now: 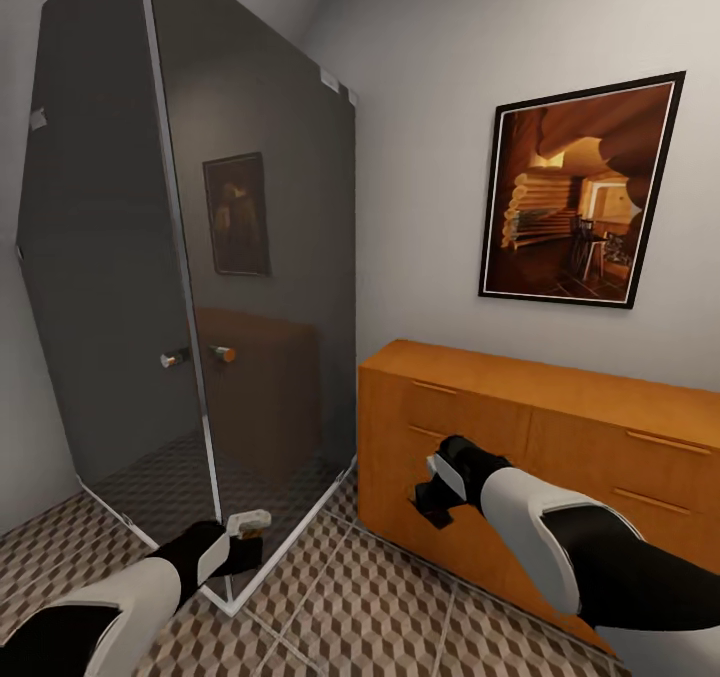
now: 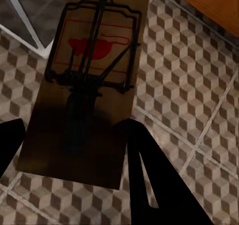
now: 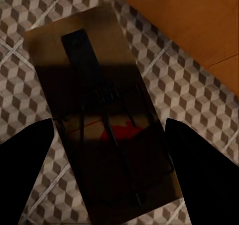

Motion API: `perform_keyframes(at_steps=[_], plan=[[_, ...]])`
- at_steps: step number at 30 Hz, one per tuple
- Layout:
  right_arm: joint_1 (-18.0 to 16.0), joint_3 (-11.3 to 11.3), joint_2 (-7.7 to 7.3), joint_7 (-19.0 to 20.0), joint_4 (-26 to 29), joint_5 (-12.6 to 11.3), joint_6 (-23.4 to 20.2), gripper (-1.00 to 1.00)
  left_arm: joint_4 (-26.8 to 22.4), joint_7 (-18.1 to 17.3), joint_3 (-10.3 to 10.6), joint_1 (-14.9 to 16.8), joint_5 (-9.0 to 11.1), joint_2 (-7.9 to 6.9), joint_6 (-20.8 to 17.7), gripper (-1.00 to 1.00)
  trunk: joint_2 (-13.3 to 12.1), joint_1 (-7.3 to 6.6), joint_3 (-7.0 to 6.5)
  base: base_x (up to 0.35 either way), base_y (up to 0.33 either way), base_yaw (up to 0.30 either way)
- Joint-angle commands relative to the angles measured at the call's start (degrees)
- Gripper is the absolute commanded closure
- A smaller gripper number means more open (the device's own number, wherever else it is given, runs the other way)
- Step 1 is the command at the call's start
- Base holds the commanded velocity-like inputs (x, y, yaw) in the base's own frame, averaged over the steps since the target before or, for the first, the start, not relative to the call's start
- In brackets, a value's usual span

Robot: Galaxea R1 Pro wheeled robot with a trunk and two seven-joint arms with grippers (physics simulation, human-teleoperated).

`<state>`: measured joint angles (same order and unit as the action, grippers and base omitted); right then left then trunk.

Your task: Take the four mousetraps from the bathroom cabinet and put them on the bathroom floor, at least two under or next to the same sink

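A mousetrap (image 2: pixel 82 85) is held between the closed fingers of the left gripper (image 1: pixel 235 542) above the floor (image 1: pixel 400 607), near the shower glass (image 1: pixel 250 257). Another trap (image 3: pixel 99 115) is clamped in the right gripper (image 1: pixel 435 502), in front of the cabinet (image 1: pixel 560 407) on the right.

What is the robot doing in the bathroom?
It is holding a mousetrap in each gripper. The left gripper has one mousetrap low over the floor by the glass shower. The right gripper holds another mousetrap in front of the cabinet. Both traps hang above the tiles between the fingers, not set down yet.
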<state>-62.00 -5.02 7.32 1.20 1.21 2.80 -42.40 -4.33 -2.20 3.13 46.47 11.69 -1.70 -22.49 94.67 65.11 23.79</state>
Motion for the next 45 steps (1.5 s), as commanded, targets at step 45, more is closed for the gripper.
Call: perform_keyframes(at_steps=[45], plan=[[22.12,-0.36,2.68,-3.21,-1.82,7.11,16.94,1.00,4.16,-0.17,0.30,-14.92,9.31,-2.69,16.85,1.00,0.04,-0.01,0.06,0.000,0.000,0.209]])
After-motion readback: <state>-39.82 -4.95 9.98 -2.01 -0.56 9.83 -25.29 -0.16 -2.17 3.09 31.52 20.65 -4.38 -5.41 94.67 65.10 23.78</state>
